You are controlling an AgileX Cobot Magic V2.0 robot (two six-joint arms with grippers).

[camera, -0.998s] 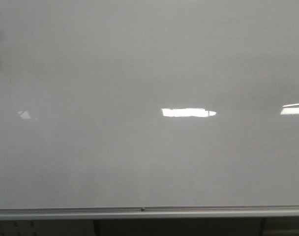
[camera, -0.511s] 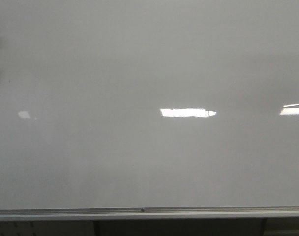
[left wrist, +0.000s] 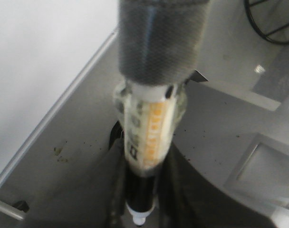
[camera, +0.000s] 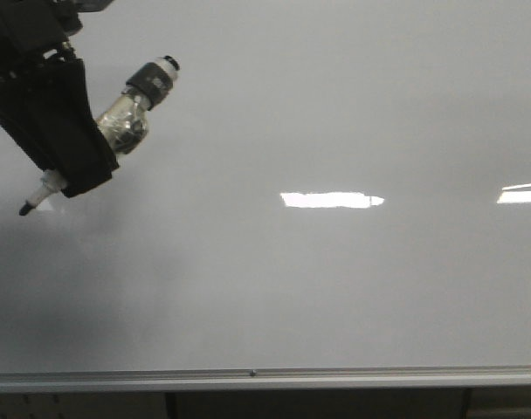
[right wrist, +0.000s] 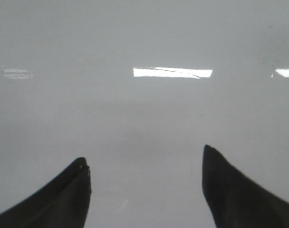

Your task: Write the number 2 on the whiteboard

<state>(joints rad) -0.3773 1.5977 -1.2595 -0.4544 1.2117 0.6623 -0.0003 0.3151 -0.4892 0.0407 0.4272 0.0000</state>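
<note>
The whiteboard (camera: 300,279) is a large glossy pale grey board that fills the front view, with a silver rail along its near edge. No number 2 shows on it; its face is blank. My left gripper (camera: 73,166) is at the upper left of the front view, shut on a marker (camera: 126,122) wrapped in tape, black tip pointing down-left near the board. In the left wrist view the marker (left wrist: 149,137) sits between the dark fingers (left wrist: 111,190). My right gripper (right wrist: 147,164) is open and empty over the board and does not show in the front view.
Bright rectangular light reflections (camera: 331,200) lie on the board at the middle and right edge. The silver rail (camera: 265,378) marks the board's near edge, with a dark gap below it. The left wrist view shows the rail (left wrist: 59,109) and a speckled grey surface beyond the board.
My left arm with the marker has come into the front view from the upper left; earlier only a faint dark blur showed at the left edge.
</note>
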